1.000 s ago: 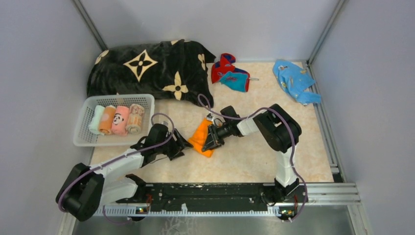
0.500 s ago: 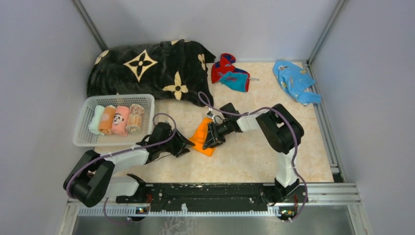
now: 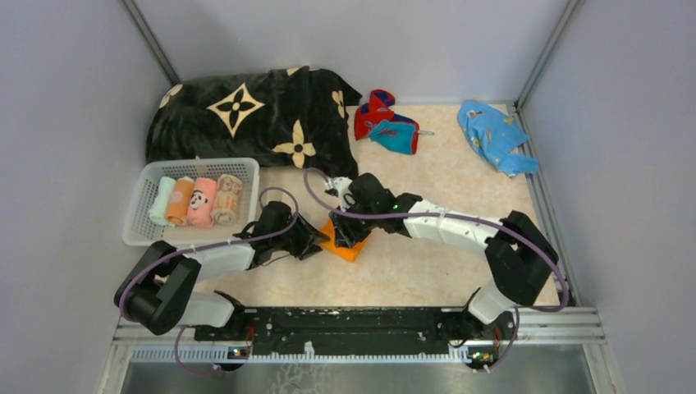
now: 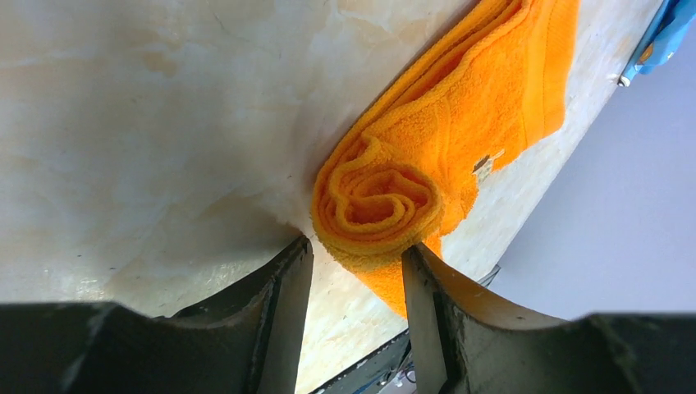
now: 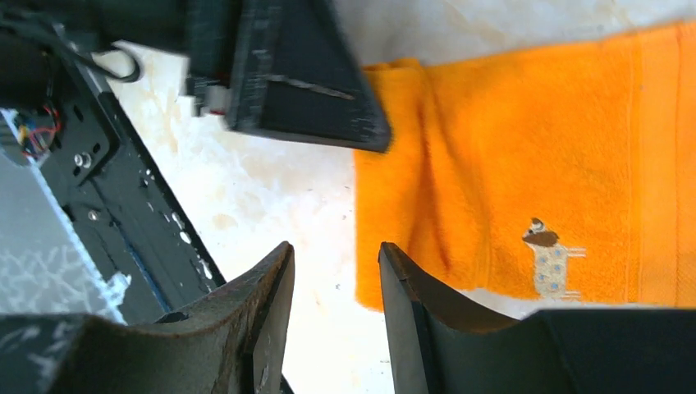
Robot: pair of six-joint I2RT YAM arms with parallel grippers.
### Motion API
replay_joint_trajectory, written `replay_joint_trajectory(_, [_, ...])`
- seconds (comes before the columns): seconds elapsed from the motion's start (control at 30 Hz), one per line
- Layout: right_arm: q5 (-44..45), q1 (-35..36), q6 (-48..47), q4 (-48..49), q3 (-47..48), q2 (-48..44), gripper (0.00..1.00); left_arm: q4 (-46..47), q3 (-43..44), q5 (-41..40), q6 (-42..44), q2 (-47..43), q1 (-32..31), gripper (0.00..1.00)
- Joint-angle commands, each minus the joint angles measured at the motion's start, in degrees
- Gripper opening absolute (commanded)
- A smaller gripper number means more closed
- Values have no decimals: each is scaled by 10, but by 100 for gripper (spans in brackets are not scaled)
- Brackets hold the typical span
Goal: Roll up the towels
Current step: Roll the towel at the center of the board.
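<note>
One orange towel (image 4: pixel 386 197) lies partly rolled on the table (image 3: pixel 427 271). Your left jaws pinch the coil's end; your right jaws hang spread and empty above its flat tail. Next, likely, roll onward, holding the coil tight.

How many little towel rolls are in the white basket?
4, side by side in the basket: the pale green roll leftmost, then the orange roll, the pink panda roll, the beige patterned roll. Others could hide underneath.
</note>
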Motion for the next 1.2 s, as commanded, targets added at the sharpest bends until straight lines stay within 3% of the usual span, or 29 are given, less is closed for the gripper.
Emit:
replay_joint_trajectory(0.0, [137,71,-83,7,-3,-42,43,-74,-19,-44,9,26,2,52])
replay_joint_trajectory(0.37, [264,159,-132,31,-1,11,43,-78,-28,-51,5,21,3,53])
replay_joint_trajectory(0.8, [376,190,-148,27,-12,126,44,-88,-25,-56,11,9,5,53])
replay_joint_trajectory(1.17, [443,190,-156,16,-18,162,43,-100,-17,-61,31,-3,20,54])
